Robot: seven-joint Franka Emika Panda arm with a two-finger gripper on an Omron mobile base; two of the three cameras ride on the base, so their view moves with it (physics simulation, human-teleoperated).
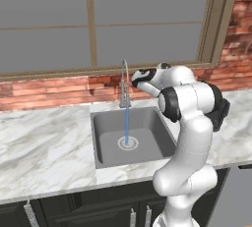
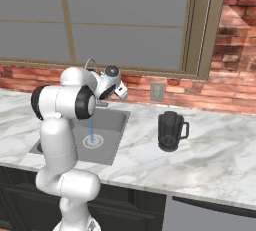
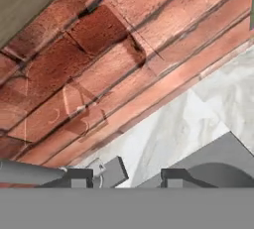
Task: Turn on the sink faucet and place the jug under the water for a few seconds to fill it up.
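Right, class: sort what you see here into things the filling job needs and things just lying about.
Needed for the job:
faucet
water, already running
sink
jug, standing on the counter right of the sink
hand, by the faucet

Just there:
wall outlet
window
brick wall

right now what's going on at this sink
A white robot arm has its gripper up beside the faucet, near the brick wall. Water is running in a thin blue stream down to the drain of the sink. The jug stands on the counter to the right of the sink, apart from the arm and with nothing holding it. So the tap is on, and the jug has not yet been put under the stream.
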